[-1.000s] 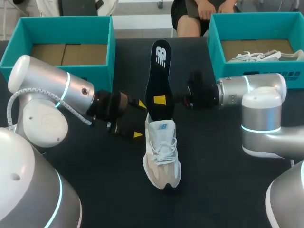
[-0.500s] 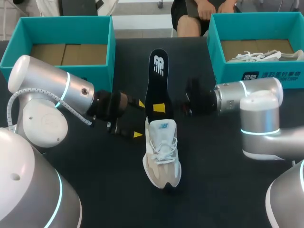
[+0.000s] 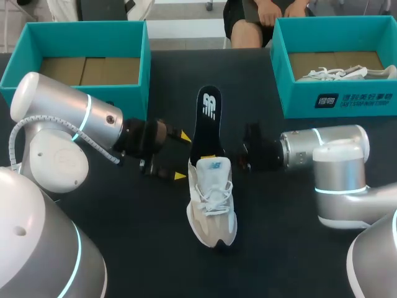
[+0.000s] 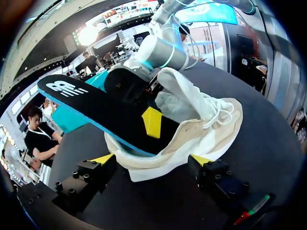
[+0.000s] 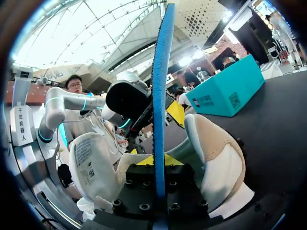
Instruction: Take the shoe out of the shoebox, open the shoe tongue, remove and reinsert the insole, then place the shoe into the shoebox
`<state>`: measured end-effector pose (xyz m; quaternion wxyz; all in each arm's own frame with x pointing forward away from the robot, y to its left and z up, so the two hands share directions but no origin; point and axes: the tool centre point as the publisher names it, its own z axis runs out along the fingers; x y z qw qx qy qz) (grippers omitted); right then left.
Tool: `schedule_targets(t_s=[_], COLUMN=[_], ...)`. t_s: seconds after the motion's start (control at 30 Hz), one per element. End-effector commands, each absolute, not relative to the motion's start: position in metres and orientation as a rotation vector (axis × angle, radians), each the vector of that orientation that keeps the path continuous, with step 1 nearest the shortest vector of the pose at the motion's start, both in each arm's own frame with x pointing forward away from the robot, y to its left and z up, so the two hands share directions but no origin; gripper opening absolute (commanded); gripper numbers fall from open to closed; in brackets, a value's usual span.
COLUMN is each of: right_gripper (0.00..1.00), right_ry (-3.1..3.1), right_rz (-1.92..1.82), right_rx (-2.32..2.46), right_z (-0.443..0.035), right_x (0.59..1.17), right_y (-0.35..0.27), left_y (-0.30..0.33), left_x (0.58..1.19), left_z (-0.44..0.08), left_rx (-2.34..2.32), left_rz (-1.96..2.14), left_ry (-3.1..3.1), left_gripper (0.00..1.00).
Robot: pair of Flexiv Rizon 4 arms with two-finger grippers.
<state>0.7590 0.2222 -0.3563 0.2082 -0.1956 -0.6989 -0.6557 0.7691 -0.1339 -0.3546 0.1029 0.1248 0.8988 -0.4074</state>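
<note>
Now the right end effector (image 3: pixel 214 158), clamped on the insole (image 3: pixel 209 115), holds it angled into the shoe (image 3: pixel 212 208) at mid-worktop (image 3: pixel 279 242). The left end effector (image 3: pixel 182 156) stands apart beside the heel. Best keep the insole aligned and slide toeward without buckling.

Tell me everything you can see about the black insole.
The insole is long, thin and black on top, with a white logo near its free end and a blue edge; it looks like foam. It stands tilted, its lower end inside the opening of the white and beige shoe, the rest rising up and back from it. The right gripper pinches it low down, a yellow tip on each face.
</note>
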Motion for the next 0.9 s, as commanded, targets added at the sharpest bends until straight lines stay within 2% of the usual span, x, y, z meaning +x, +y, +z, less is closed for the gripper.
schedule_targets(t_s=[0.03, 0.27, 0.3, 0.4, 0.9], right_gripper=[0.00, 0.00, 0.29, 0.36, 0.36], right_ry=[-1.955, -1.983, -1.991, -2.010, -2.101], right_rz=[-1.805, -1.828, -1.826, -1.827, -1.851], right_rx=[-0.566, -0.566, -0.558, -0.537, -0.446], right_z=[-0.359, -0.349, -0.347, -0.342, -0.314], right_x=[0.747, 0.751, 0.753, 0.757, 0.781], right_y=[0.222, 0.222, 0.223, 0.224, 0.221], left_y=[-0.135, -0.135, -0.135, -0.135, -0.135], left_x=[0.769, 0.769, 0.769, 0.769, 0.769], left_z=[-0.354, -0.354, -0.354, -0.354, -0.354], left_rx=[0.368, 0.368, 0.368, 0.368, 0.368], left_rz=[-1.197, -1.197, -1.197, -1.197, -1.197], left_ry=[2.655, 2.655, 2.655, 2.655, 2.655], left_gripper=[1.00, 1.00, 1.00, 1.00, 1.00])
